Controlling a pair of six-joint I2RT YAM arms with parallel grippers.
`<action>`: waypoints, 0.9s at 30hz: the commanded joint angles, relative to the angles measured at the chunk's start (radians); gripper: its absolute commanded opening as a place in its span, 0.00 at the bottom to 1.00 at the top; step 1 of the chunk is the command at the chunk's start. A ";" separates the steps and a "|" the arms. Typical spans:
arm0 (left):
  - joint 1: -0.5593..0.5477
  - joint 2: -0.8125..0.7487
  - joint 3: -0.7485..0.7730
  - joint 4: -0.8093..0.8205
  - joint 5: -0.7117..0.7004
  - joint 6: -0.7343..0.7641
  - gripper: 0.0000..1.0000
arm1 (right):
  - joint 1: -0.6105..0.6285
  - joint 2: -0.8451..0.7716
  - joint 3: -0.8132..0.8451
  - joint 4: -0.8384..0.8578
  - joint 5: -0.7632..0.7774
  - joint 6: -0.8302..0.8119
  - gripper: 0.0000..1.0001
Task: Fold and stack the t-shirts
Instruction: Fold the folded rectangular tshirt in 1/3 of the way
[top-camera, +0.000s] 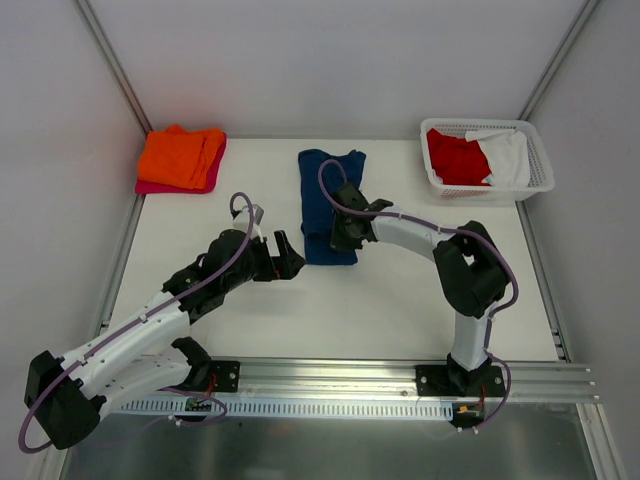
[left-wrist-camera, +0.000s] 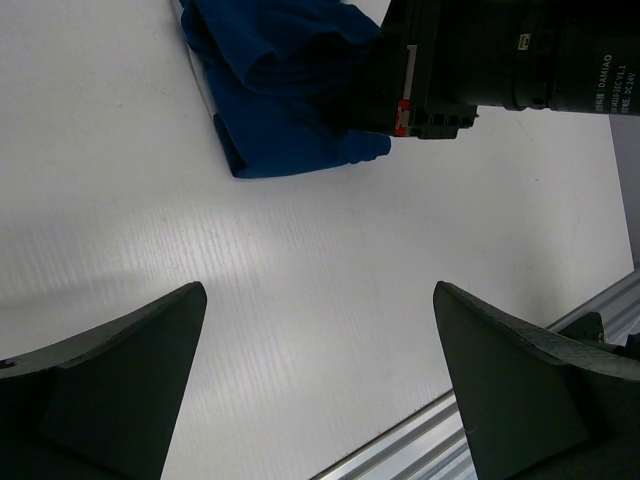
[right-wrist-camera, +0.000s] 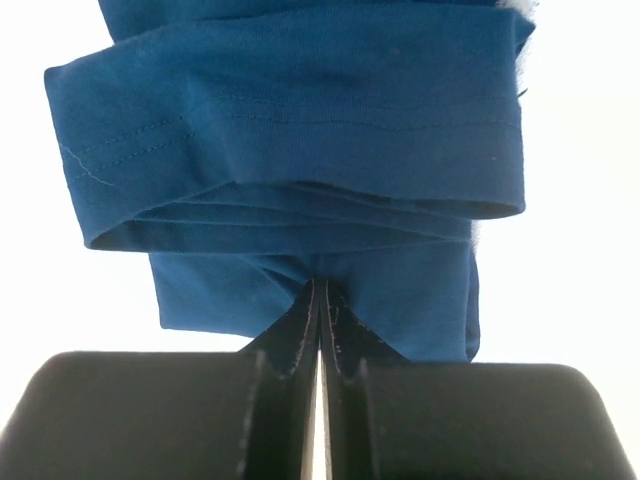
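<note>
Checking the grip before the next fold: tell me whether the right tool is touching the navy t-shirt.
Touching. The right wrist view shows the right tool shut, its tips pinching the near edge of the navy t-shirt, with the cloth puckering there.

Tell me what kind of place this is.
Likely a robot test cell, not a home: a white table boxed in by plain panels, robot arms bolted to a metal rail, and a basket of t-shirts.
</note>
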 joint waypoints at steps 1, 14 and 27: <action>-0.013 -0.006 0.021 0.037 -0.004 0.005 0.99 | -0.009 -0.030 0.018 0.007 0.012 -0.007 0.01; -0.014 -0.009 0.022 0.033 -0.013 0.014 0.99 | -0.035 0.112 0.125 0.022 -0.033 -0.039 0.01; -0.014 0.048 0.044 0.038 -0.042 0.032 0.99 | -0.079 0.197 0.231 0.025 -0.100 -0.062 0.01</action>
